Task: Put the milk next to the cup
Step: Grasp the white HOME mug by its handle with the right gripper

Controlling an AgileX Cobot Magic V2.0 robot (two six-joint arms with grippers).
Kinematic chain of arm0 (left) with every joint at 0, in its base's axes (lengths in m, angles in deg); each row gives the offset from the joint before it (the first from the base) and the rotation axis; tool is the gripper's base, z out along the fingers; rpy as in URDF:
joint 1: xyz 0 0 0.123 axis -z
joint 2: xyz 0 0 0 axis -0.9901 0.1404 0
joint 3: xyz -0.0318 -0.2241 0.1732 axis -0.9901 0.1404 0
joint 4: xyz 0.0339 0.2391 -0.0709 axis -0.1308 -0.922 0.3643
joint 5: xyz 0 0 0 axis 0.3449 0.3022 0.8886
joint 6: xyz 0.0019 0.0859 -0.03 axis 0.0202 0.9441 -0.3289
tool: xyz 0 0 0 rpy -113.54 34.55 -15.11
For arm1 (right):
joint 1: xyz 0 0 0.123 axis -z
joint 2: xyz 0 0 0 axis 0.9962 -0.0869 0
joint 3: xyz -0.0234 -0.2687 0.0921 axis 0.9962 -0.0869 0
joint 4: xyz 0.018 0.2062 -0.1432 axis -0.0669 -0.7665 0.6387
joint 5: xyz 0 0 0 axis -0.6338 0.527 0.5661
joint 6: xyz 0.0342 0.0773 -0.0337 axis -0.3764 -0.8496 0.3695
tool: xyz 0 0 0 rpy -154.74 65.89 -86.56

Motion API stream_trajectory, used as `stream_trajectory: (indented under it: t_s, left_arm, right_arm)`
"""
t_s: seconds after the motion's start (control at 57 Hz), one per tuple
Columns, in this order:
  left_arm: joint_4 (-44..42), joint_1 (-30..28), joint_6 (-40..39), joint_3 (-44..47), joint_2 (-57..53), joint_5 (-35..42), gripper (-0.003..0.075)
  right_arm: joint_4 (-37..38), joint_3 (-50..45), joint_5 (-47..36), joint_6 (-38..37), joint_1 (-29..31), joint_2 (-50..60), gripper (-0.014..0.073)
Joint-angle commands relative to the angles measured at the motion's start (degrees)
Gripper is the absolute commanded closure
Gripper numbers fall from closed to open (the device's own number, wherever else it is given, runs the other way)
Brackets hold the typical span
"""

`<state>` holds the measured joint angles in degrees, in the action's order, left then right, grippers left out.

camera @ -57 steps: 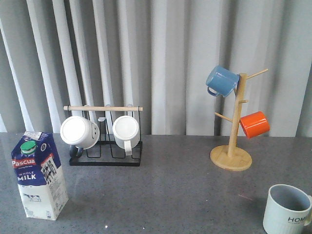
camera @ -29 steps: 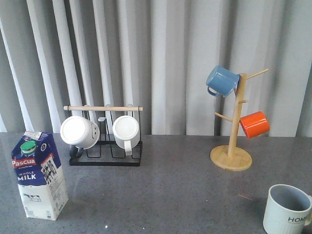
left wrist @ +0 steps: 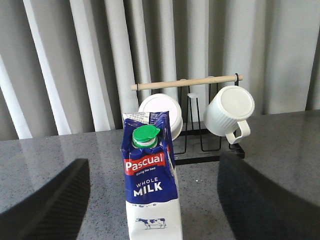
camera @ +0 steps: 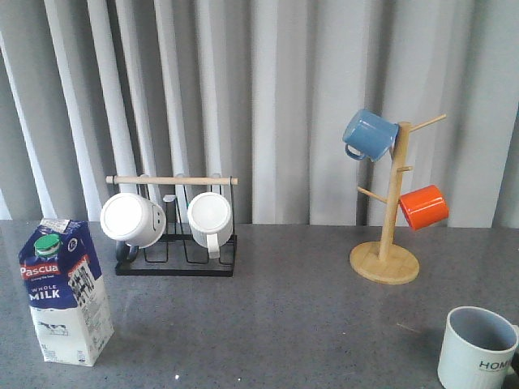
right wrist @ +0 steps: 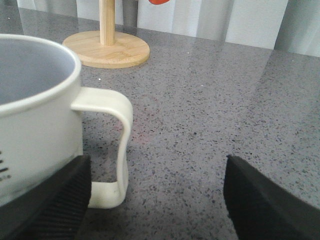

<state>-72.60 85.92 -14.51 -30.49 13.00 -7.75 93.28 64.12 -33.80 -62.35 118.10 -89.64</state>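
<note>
Approach step, nothing grasped yet. Milk [camera: 66, 292] stands upright at table's near left, well apart from cup [camera: 478, 348] at near right. Left gripper [left wrist: 152, 220] spread wide, facing the carton; right gripper [right wrist: 155, 210] spread, empty, beside cup handle. Next: right jaws close on cup handle.

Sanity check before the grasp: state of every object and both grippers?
milk: upright, cap on, table's left side, not held.
cup: upright, empty, table's right side, far from the milk.
white rack mugs: two, hung on their sides in the black rack.
blue mug: hung on the wooden tree.
orange mug: hung on the tree, lower.
left gripper: open, facing the milk.
right gripper: open, beside the cup handle.
</note>
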Motion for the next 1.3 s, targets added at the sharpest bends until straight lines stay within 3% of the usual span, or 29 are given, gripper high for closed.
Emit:
stream_trajectory:
  t_s: [0.0, 0.14, 0.368, 0.491, 0.614, 0.771, 0.912, 1.087, 1.192, 1.28]
  left_arm:
    - [0.8, 0.2, -0.5, -2.0, 0.0, 4.5, 0.02]
    - [0.8, 0.2, -0.5, -2.0, 0.0, 4.5, 0.02]
    - [0.8, 0.2, -0.5, -2.0, 0.0, 4.5, 0.02]
    - [0.8, 0.2, -0.5, -2.0, 0.0, 4.5, 0.02]
    - [0.8, 0.2, -0.5, -2.0, 0.0, 4.5, 0.02]
    - [0.8, 0.2, -0.5, -2.0, 0.0, 4.5, 0.02]
    - [0.8, 0.2, -0.5, -2.0, 0.0, 4.5, 0.02]
    - [0.8, 0.2, -0.5, -2.0, 0.0, 4.5, 0.02]
    - [0.8, 0.2, -0.5, -2.0, 0.0, 4.5, 0.02]
    - [0.8, 0.2, -0.5, -2.0, 0.0, 4.5, 0.02]
  right_arm:
    - [-0.4, 2.0, -5.8, -0.1, 0.3, 0.9, 0.0049]
    - [0.5, 4.0, -5.9, -3.3, 0.3, -0.9, 0.0049]
    - [11.0, 10.5, -9.3, -10.7, 0.2, -5.5, 0.0095]
    - [13.7, 13.5, -13.7, -15.1, 0.2, -8.0, 0.0294]
    - [15.2, 14.2, -14.0, -17.7, 0.2, -8.1, 0.0613]
    - [14.9, 14.2, -16.3, -20.6, -0.6, -7.7, 0.0596]
    - [12.4, 14.2, -14.2, -23.1, -6.3, -4.1, 0.0596]
    - [2.4, 14.2, -0.3, -24.1, -21.0, 3.8, 0.0595]
    - [-14.6, 14.2, 11.3, -20.4, -32.0, 7.2, 0.0595]
    - [-34.1, 14.2, 16.1, -10.9, -40.4, 7.2, 0.0595]
